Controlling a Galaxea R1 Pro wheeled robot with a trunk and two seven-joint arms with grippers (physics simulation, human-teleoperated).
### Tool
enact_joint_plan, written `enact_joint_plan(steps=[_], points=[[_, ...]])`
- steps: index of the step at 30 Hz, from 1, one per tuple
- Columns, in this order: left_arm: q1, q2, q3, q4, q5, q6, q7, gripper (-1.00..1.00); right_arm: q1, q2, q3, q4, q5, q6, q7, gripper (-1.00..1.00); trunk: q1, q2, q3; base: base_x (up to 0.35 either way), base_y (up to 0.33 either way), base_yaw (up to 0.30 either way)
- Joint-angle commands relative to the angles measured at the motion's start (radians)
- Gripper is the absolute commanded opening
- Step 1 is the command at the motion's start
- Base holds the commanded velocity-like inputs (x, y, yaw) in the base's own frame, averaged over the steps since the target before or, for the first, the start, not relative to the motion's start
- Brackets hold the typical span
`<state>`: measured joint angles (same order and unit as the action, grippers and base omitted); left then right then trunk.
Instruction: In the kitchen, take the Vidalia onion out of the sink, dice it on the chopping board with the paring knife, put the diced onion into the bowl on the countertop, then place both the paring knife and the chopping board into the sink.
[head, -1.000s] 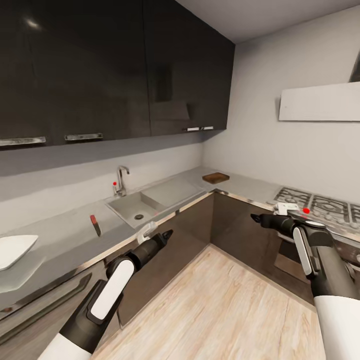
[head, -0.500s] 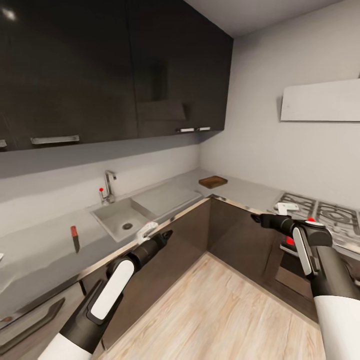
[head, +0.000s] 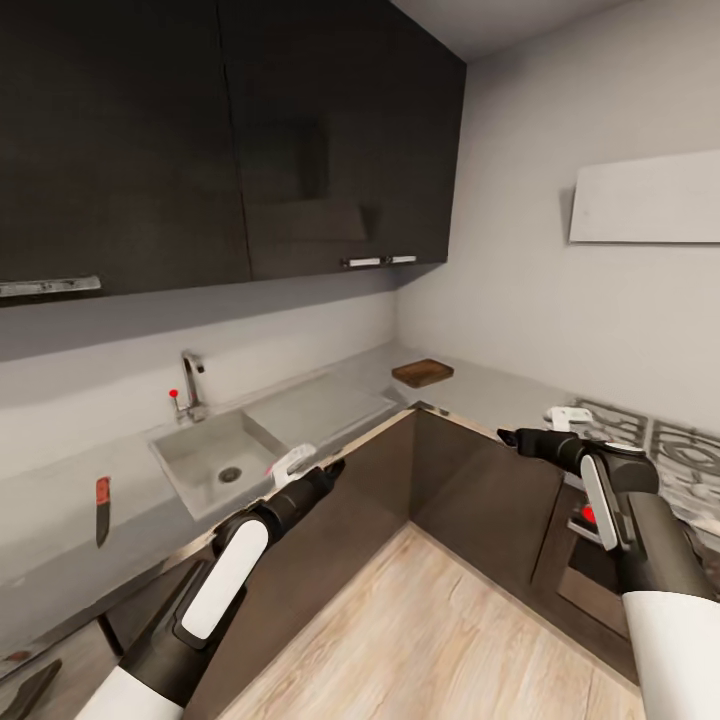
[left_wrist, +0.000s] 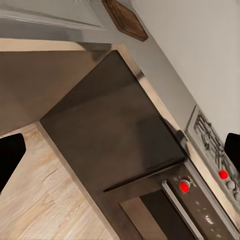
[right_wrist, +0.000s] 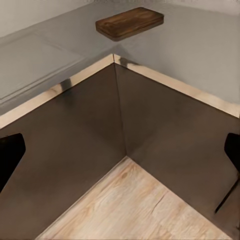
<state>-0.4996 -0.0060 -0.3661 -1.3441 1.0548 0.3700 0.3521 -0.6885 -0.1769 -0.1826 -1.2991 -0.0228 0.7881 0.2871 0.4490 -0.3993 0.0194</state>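
The sink (head: 215, 455) sits recessed in the countertop (head: 330, 400) along the wall on my left, drain dark and round, chrome tap with its red knob at the rear edge. I see no onion in the part of the basin visible from the head view. The paring knife (head: 102, 508) lies flat on the countertop to the left of the sink, well apart from it, red handle toward the wall, blade toward the counter edge. The chopping board (head: 422, 373) lies flat in the counter corner, to the right of the sink.

My left gripper (head: 318, 468) hangs in front of the cabinet fronts just below the counter edge by the sink. Its fingers are spread wide and hold nothing. My right gripper (head: 512, 437) hangs beside the stove (head: 680, 450), fingers likewise wide apart and empty. Wooden floor (head: 420, 620) lies below both arms.
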Motion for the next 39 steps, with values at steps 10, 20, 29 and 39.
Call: enact_joint_plan(steps=[10,20,29,39], points=[[0.000,0.000,-0.001,-0.001,0.010,0.001,0.008,1.00,0.000,0.000,-0.002,0.000,-0.002,0.004,0.003,1.00,0.001,-0.001,0.000,0.346,-0.167,0.176],[0.000,0.000,-0.001,-0.001,0.010,0.001,0.008,1.00,-0.022,0.000,-0.006,0.075,0.000,0.004,-0.011,1.00,0.001,-0.001,0.000,0.346,-0.162,0.068],[0.001,-0.002,-0.002,-0.001,0.010,0.001,0.008,1.00,-0.077,0.000,-0.008,0.200,-0.003,-0.002,-0.097,1.00,0.001,-0.001,0.000,0.346,-0.157,0.001],[0.001,-0.002,-0.002,-0.001,0.011,0.001,0.008,1.00,-0.074,0.000,-0.002,0.196,-0.004,-0.009,-0.098,1.00,0.001,-0.001,0.000,0.346,-0.155,0.000]])
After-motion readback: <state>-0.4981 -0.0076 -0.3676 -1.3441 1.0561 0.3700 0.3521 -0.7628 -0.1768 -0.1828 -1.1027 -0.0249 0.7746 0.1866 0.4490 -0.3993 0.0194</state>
